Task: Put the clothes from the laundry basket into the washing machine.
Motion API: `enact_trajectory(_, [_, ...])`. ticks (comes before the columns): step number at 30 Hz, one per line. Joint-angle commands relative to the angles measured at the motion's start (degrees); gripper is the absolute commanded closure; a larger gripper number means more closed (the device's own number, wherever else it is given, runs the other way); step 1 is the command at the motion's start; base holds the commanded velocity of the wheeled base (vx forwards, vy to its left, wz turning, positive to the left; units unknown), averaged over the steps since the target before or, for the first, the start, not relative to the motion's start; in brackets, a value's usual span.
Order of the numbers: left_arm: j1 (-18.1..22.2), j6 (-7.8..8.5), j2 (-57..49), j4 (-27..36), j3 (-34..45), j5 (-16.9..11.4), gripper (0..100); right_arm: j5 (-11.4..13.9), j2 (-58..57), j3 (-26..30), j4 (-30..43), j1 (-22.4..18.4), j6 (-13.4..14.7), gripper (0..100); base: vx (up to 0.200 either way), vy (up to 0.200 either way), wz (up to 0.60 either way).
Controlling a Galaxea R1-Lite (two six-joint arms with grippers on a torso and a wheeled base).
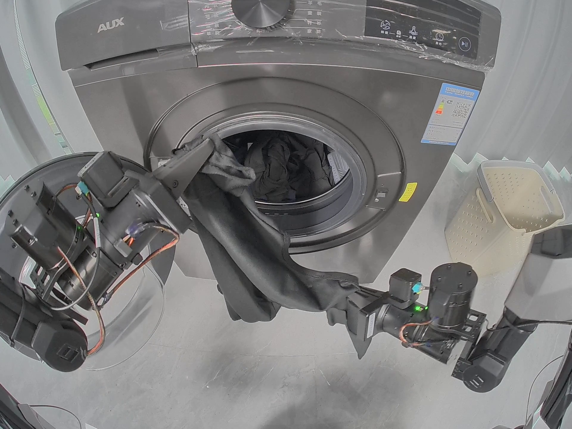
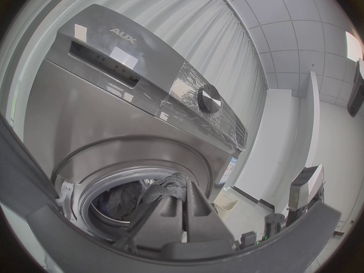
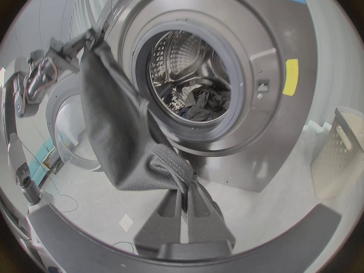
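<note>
A pale floor (image 1: 238, 376) and a white curtain (image 1: 524, 90) surround the washer (image 1: 387, 120), whose round door (image 1: 128, 305) hangs open to the left. To the right, the basket (image 1: 476, 221) stands upright on the floor, well apart from both arms. Dark clothes (image 1: 286, 168) lie inside the drum (image 3: 178, 57).

We hold one dark garment (image 1: 250, 251) between both arms. Our left gripper (image 1: 205, 147) is at the left side of the drum's rim (image 1: 357, 168), jaws closed on one bunched end of the garment, which touches the rim there. Our right gripper (image 1: 351, 306) is low and nearer, below the rim and right of centre, jaws clamped on the other end. Between the two, the garment sags in a long fold down the washer's front, outside the drum.

We judge the step in hand to be feeding this garment in, with little of it past the rim. The main risk is weight. Most of the cloth hangs outside, so if the left jaws let go first, the sag could drag the whole piece out onto the floor. The right end needs to rise to the rim and go in before the right jaws release it. A pull from the right arm while the left is clamped could stretch the cloth or tear it from one grip. A fold left lying over the rim could be caught when the door shuts.
</note>
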Motion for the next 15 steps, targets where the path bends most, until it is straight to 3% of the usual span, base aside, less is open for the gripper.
enact_trajectory(1, [-0.5,0.17,-3.3,-0.1,5.6,0.0,100,0.0,-9.3,4.0,0.0,-1.7,0.2,100,0.000,0.000,0.00])
enact_trajectory(11, [-2.4,0.08,-2.5,-0.1,18.1,-0.1,100,0.2,-14.1,1.5,-0.1,-4.5,-0.3,100,0.000,0.000,0.00])
enact_trajectory(12, [-2.7,-0.01,-2.2,-0.1,19.1,-0.3,0,0.2,-14.0,0.8,-0.2,-4.3,-0.2,100,0.000,0.000,0.00])
enact_trajectory(15, [-3.8,-1.24,0.6,0.0,22.0,-0.7,0,0.2,-13.8,-1.2,-0.8,-4.1,0.1,100,0.000,0.000,0.00])
